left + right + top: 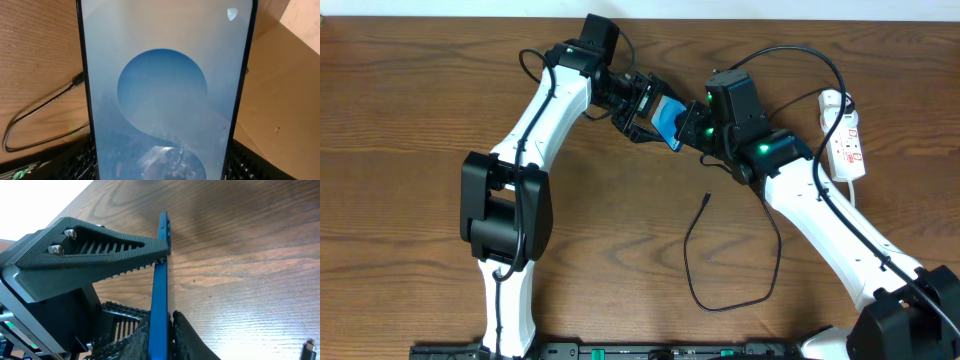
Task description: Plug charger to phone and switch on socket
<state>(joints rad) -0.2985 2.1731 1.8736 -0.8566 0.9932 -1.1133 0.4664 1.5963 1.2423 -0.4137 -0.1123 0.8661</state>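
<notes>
Tabletop (420, 150) of brown wood is seen from above, with two white robot arms brought together near its upper middle. Between them a phone (669, 122) with a lit blue screen is held off the wood, tilted.

The left gripper (642, 108) is closed across the phone's width. In the left wrist view the phone (165, 90) fills the picture, and dark ribbed fingers (82, 164) are seen against its long edges at the bottom.

The right gripper (691, 128) is pinched on the same phone from the other side. In the right wrist view the phone (160, 295) is seen edge-on as a thin blue strip, with rough black fingers (192, 339) pressed against its two flat faces. One toothed finger (100, 250) of the left gripper is seen there touching the phone's edge from the left.

The charger cable (686, 250) is laid loose on the wood below the grippers, curved in an open loop. Its small black connector tip (707, 198) is pointed up toward the phone but kept apart from it. In the left wrist view the tip (78, 80) is seen lying on the wood, just past the phone's left edge.

The white power strip (847, 140) is laid near the right edge, well apart from the phone. Whether its switches are on cannot be told.
</notes>
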